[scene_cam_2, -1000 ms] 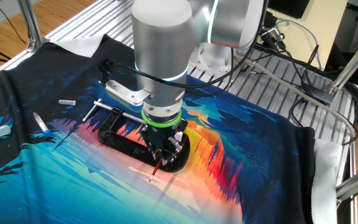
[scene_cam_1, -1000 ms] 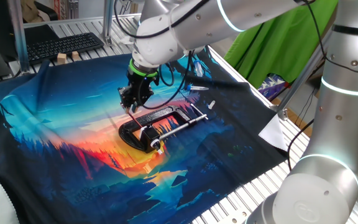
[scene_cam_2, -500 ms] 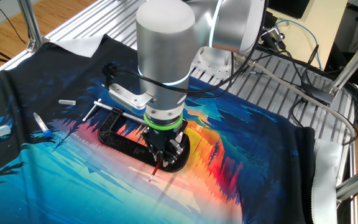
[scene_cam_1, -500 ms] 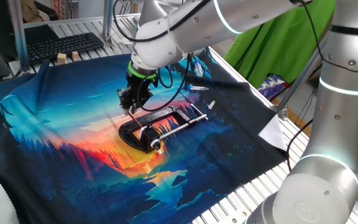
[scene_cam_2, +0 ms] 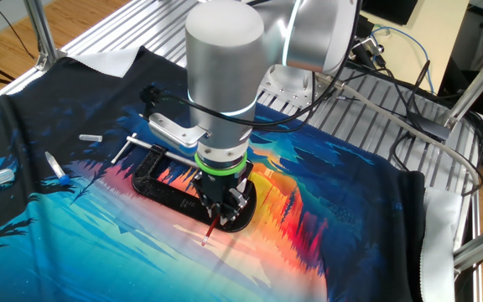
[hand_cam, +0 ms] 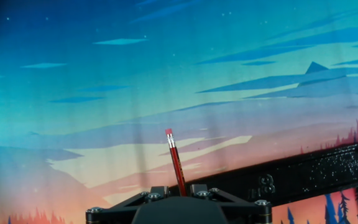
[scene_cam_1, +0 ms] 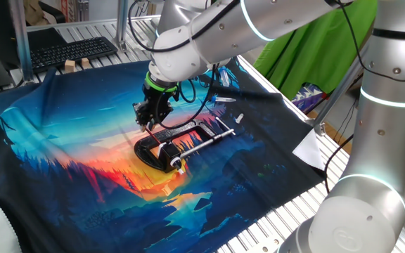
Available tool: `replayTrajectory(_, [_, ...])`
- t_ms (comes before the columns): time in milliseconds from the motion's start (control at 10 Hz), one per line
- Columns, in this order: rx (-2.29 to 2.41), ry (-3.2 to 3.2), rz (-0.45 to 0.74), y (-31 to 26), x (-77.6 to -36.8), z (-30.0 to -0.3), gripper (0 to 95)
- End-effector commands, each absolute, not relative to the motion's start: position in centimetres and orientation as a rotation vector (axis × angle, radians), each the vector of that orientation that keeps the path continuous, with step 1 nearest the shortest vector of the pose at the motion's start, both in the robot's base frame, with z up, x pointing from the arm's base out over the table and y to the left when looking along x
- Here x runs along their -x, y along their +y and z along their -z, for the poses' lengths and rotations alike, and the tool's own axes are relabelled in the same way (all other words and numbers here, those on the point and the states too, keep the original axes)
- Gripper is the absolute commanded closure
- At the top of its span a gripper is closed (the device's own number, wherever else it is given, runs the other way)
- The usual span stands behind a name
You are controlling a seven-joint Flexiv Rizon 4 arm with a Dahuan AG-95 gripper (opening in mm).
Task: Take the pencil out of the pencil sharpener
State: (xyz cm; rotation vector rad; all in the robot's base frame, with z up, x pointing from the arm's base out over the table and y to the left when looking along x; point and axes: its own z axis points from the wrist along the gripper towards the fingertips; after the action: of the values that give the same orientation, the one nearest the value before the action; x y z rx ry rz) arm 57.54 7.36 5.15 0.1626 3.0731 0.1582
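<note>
The pencil (hand_cam: 174, 158) is a thin dark red stick with a pink eraser tip. In the hand view it stands up from between my fingers over the cloth. My gripper (hand_cam: 179, 190) is shut on its lower part, and that end is hidden by the jaws. In the other fixed view the pencil (scene_cam_2: 210, 231) sticks out below my gripper (scene_cam_2: 217, 215), slanting down to the cloth beside the black clamp (scene_cam_2: 159, 186). In one fixed view my gripper (scene_cam_1: 148, 125) hangs just over the clamp's (scene_cam_1: 162, 153) left end.
The clamp's silver rod (scene_cam_1: 204, 141) runs to the right. A small white piece (scene_cam_1: 238, 118), a marker (scene_cam_2: 55, 169) and a white stub (scene_cam_2: 90, 137) lie on the printed cloth (scene_cam_2: 82, 243). A keyboard (scene_cam_1: 69, 49) sits at the back left.
My gripper has shifted only very slightly, still shut on the pencil. Nothing else has moved.
</note>
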Motion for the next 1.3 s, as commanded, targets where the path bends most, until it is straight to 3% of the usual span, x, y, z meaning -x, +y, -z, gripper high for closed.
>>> replayTrajectory(100, [-0.163, 3.071, -0.157, 7.37, -57.56, -5.01, 76.0])
replayTrajectory(1300, [-0.084, 3.116, -0.145, 7.42, -57.34, -4.49, 76.0])
